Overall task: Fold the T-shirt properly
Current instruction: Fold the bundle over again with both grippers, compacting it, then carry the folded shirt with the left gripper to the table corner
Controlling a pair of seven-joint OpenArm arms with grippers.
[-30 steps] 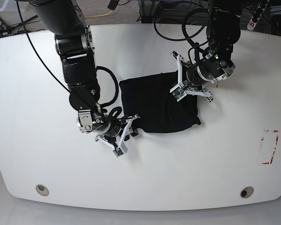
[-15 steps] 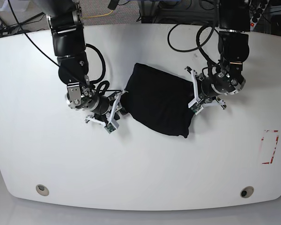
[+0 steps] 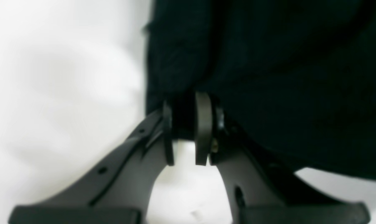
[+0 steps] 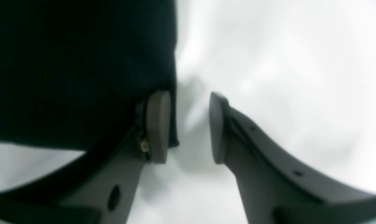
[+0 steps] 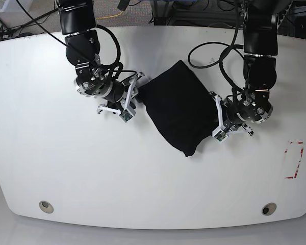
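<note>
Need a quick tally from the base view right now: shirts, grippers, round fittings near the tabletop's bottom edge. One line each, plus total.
Black T-shirt: 1
Grippers, left and right: 2
Round fittings, one near each bottom corner, and: 2
Total: 5

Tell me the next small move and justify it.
I'd ease the right pincer a little further over the black T-shirt, before attempting a grip. In the right wrist view its fingers stand apart, with the shirt's corner only just reaching into the gap and mostly bare white tabletop between them, so closing here would probably catch little cloth.
</note>
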